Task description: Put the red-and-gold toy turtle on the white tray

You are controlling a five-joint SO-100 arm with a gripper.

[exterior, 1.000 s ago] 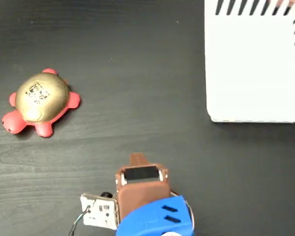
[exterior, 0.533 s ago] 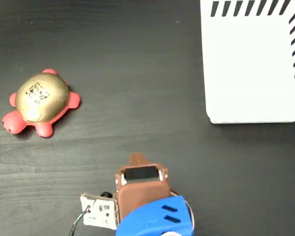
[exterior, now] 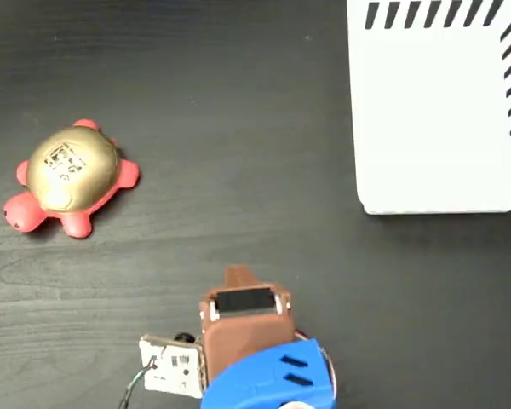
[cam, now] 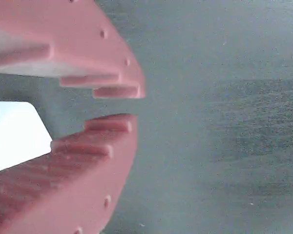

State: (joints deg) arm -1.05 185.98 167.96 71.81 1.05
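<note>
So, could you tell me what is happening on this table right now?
Nothing is being handled yet. The red-and-gold toy turtle sits alone on the dark table at the left of the fixed view, and the white tray lies empty at the upper right. The gripper is parked near the bottom edge between them, its jaws a narrow gap apart and holding nothing.

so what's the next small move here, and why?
Probably swing the end effector toward the red-and-gold toy turtle, left in the fixed view. The turtle sits untouched on the dark table, far from the white tray, and the fingers, slightly parted, hold nothing.
</note>
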